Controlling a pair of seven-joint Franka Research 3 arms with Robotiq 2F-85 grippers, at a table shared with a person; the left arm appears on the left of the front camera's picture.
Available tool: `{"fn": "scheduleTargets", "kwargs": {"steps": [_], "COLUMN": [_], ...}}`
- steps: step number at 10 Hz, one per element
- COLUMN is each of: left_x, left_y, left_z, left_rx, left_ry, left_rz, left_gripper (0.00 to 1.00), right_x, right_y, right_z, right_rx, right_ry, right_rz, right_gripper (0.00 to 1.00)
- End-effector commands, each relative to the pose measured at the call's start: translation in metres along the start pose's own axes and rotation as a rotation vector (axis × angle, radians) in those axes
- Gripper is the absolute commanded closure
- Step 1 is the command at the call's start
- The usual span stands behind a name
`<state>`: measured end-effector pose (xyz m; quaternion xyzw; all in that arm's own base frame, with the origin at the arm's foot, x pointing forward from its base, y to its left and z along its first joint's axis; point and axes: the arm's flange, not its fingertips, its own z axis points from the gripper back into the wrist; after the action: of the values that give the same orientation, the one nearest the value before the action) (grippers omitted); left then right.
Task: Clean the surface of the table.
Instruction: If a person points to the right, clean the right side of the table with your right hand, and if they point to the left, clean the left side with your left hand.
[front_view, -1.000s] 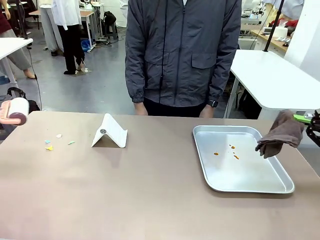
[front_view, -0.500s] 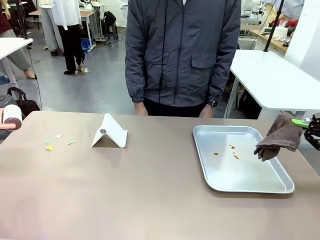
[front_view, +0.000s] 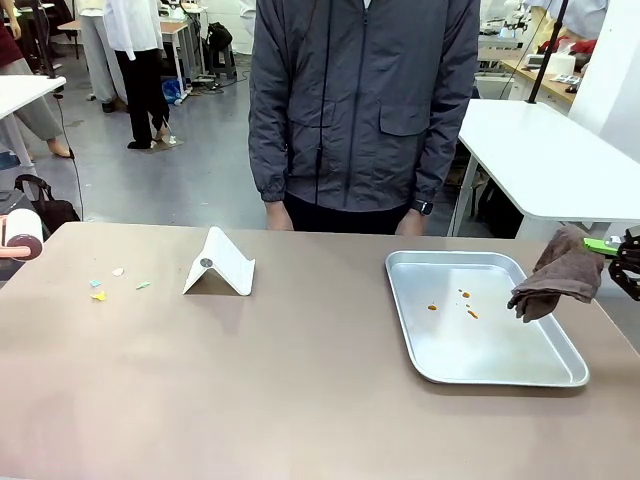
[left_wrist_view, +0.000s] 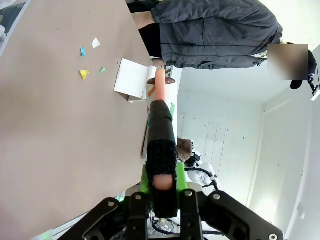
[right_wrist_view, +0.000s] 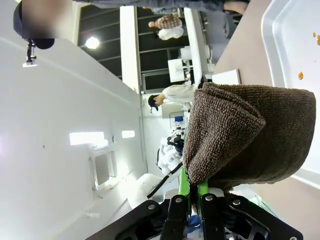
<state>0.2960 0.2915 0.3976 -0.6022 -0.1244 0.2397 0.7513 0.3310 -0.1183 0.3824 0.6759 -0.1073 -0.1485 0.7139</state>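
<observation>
Table (front_view: 300, 390) spreads wide below & btwn both arms; taupe top, person (front_view: 365, 110) standing at far edge. Left gripper (left_wrist_view: 162, 184) sits off the table's left end, raised above it, clamped tight on the black handle of a lint roller (front_view: 22, 234). Roller head hangs at the left edge, not touching the top. In left wrist view the fingers point along the tabletop toward the far side, w/ the roller sticking straight out. Paper scraps (front_view: 105, 285) lie on the table near that end, w/ a white folded stand (front_view: 220, 265) just past them toward the middle. Right gripper (right_wrist_view: 192, 196) is off the right end, also up in the air, jaws pinched on a brown cloth (front_view: 558, 275). Cloth droops by the right rim of the metal tray (front_view: 455, 257); can't tell if it touches. Tray lies flat on the table's right part, orange specks (front_view: 465, 300) inside.
</observation>
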Motion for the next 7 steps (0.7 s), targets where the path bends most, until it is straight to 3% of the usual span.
{"fn": "scheduleTargets", "kwargs": {"steps": [1, 7], "left_x": [-0.0038, -0.0038], "left_y": [-0.004, -0.004], "left_z": [0.0032, 0.0032], "left_rx": [-0.008, -0.008], "left_ry": [-0.002, -0.002], "left_rz": [-0.009, -0.009], "left_gripper": [0.87, 0.87], "right_x": [-0.0008, -0.0008], "right_y": [0.0033, 0.0033], "right_z": [0.002, 0.002], "right_rx": [0.007, 0.007], "right_ry": [-0.004, -0.004], "right_rz": [-0.009, -0.009], "right_gripper": [0.96, 0.96]}}
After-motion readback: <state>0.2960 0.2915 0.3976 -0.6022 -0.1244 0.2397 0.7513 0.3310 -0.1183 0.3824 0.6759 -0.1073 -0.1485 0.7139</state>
